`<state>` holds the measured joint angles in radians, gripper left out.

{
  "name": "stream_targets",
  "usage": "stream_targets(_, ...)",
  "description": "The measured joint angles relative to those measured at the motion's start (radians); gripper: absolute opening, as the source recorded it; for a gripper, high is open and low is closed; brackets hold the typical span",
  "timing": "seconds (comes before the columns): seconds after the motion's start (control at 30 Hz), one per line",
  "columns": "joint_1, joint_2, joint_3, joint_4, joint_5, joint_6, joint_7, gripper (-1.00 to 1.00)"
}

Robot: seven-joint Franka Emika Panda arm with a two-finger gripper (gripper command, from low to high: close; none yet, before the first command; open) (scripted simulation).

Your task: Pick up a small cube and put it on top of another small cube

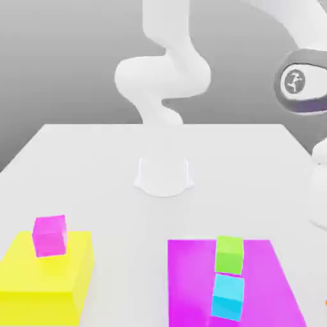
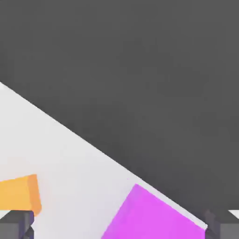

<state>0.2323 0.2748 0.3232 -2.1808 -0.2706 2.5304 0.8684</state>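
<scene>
A small magenta cube sits on a big yellow block at the exterior view's left. At that view's right, a small green cube and a small cyan cube rest side by side on a flat magenta slab, the cyan one nearer the camera. In the hand view my gripper is open, its dark fingertips standing far apart with nothing between them. Close to one fingertip lies an orange cube, and a corner of the magenta slab lies between the fingers.
The arm's white base stands mid-table, and its upper links reach over to the exterior view's right. A sliver of orange shows at that view's right edge. The white table ends at an edge seen in the hand view.
</scene>
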Motion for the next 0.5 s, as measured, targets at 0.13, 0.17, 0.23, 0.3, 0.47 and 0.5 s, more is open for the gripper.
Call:
stream_targets(0.13,0.051,0.140,0.024,0.015,-0.017,0.034,-0.004,0.00)
stream_targets(0.17,0.064,0.176,0.022,0.021,-0.026,0.050,0.000,0.00)
stream_targets(0.23,0.091,0.248,-0.003,0.037,-0.056,0.095,0.019,0.00)
stream_targets(0.3,0.118,0.316,-0.035,0.054,-0.087,0.143,0.041,-1.00)
stream_targets(0.47,0.118,0.316,-0.035,0.054,-0.086,0.143,0.040,-1.00)
stream_targets(0.5,0.126,0.331,-0.043,0.058,-0.092,0.155,0.044,-1.00)
